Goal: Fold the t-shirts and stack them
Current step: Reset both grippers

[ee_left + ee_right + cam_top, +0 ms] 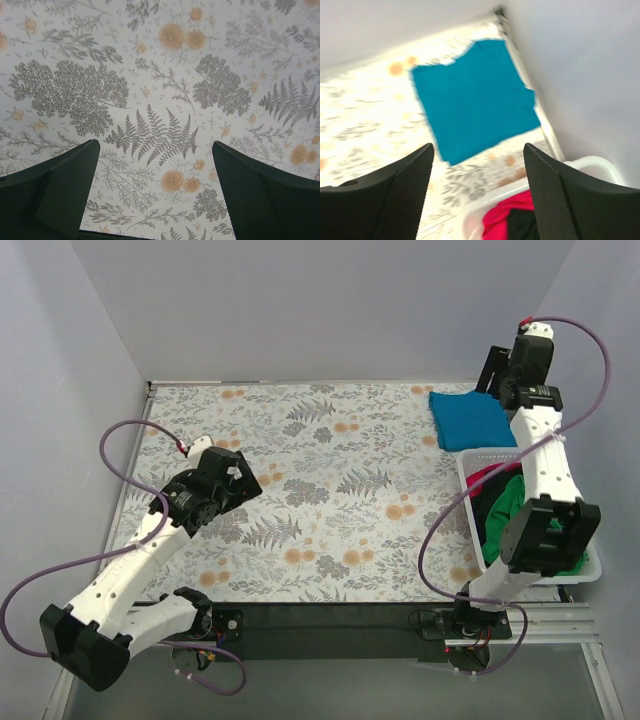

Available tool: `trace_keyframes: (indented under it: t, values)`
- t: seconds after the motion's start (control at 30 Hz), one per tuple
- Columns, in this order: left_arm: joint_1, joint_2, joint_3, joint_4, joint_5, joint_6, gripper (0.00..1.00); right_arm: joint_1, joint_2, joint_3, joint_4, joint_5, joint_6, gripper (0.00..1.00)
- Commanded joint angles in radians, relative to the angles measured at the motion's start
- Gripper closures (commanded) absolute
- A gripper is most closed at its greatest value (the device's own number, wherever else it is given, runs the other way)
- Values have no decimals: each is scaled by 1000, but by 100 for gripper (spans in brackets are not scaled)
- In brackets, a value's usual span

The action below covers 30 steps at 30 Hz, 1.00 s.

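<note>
A folded teal-blue t-shirt (pixel 470 419) (pixel 475 97) lies flat at the table's far right corner. More t-shirts, one red-magenta (pixel 486 480) (pixel 512 214) and one bright green (pixel 508 502), are heaped in the white basket (pixel 473 496) (pixel 492 197) at the right edge. My right gripper (pixel 497 380) (pixel 477 155) hangs high over the gap between the folded shirt and the basket, jaws open and empty. My left gripper (pixel 240 478) (pixel 155 147) hovers over the bare floral cloth at the left, open wide with nothing between its fingers (pixel 67 185).
The floral tablecloth (pixel 330 480) covers the table. Grey walls close the back and both sides, the right one just beside the folded shirt. The basket holds something dark (pixel 522 227) next to the red-magenta shirt. Purple cables loop off both arms.
</note>
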Motion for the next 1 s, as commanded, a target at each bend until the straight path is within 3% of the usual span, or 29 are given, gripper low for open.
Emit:
trace_keyframes:
  t: [0.0,0.17,0.3,0.53,0.73,0.97]
  values:
    - [4,-92,55,-22,-146,17,4,3,-171,-118,6,-235,73,20]
    - [1,-215,52,-60,-242,0,2,1,-493,-315,3,-367,82,13]
    - [-45,-276,32,-60,-355,10,2,1,-727,-458,-24,-381,44,2]
    - [-59,-329,25,-69,-404,19,2,1,-1154,-619,-105,-328,-28,2]
    - [-59,-506,-6,-74,-420,51,2,7,-1353,-664,-205,-315,-13,2]
    - [-58,-781,-86,55,-380,189,2,64,-1470,-705,-250,-288,11,2]
